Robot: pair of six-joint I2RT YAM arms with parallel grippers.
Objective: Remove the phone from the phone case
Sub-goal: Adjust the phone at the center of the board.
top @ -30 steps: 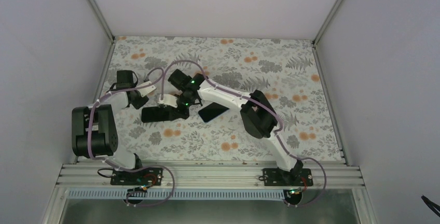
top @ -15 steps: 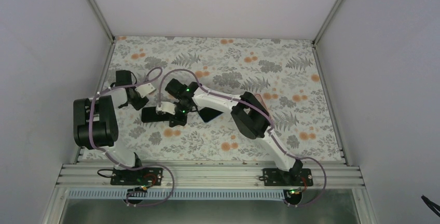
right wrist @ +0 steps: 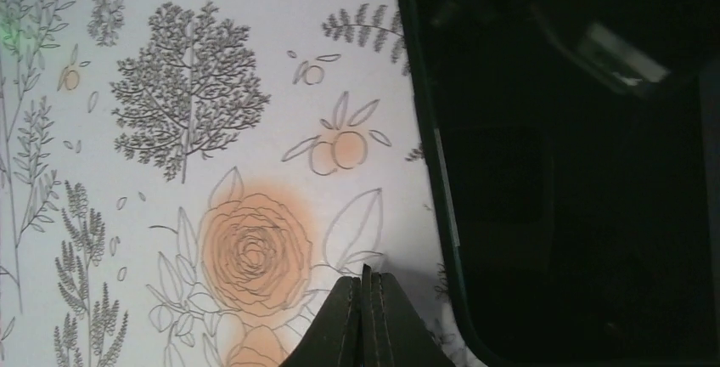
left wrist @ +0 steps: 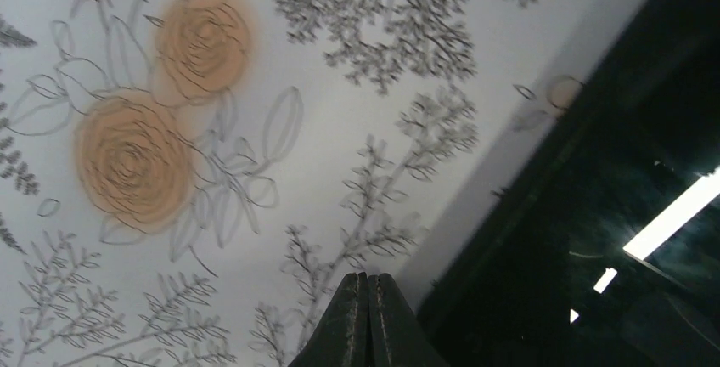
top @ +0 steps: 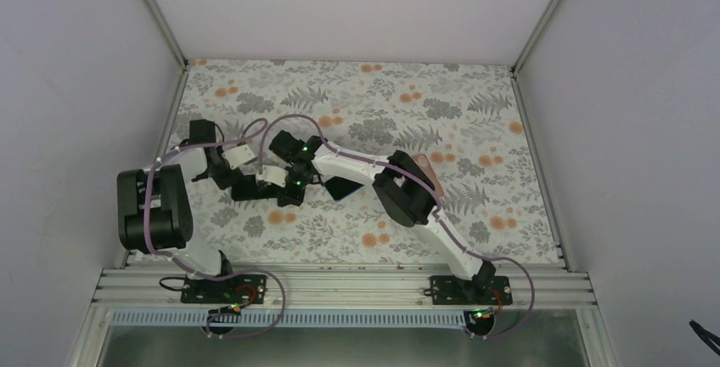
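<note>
— What sits nearest?
— Both arms are bolted to the grooved aluminium rail (top: 340,286) at the near edge. They bend in over the white cloth printed with grey leaves and orange roses (top: 407,95).

— And the fingers?
— The left gripper (left wrist: 368,286) has its black fingers pressed together on nothing. Its tips are low over the cloth, just beside a glossy black face that mirrors strip lights. The right gripper (right wrist: 366,282) is pinched closed and empty too, next to a dark surface with a thin greenish rim (right wrist: 577,214).

— Where is the phone?
— From above, a black flat rectangle (top: 246,190) lies on the cloth between the two grippers, partly covered by them. A second dark flat piece (top: 341,187) lies to its right, half under the right forearm. Which is phone and which is case, I cannot tell.

— Beyond that?
— The cloth runs on to the plain white back wall (top: 357,2).
</note>
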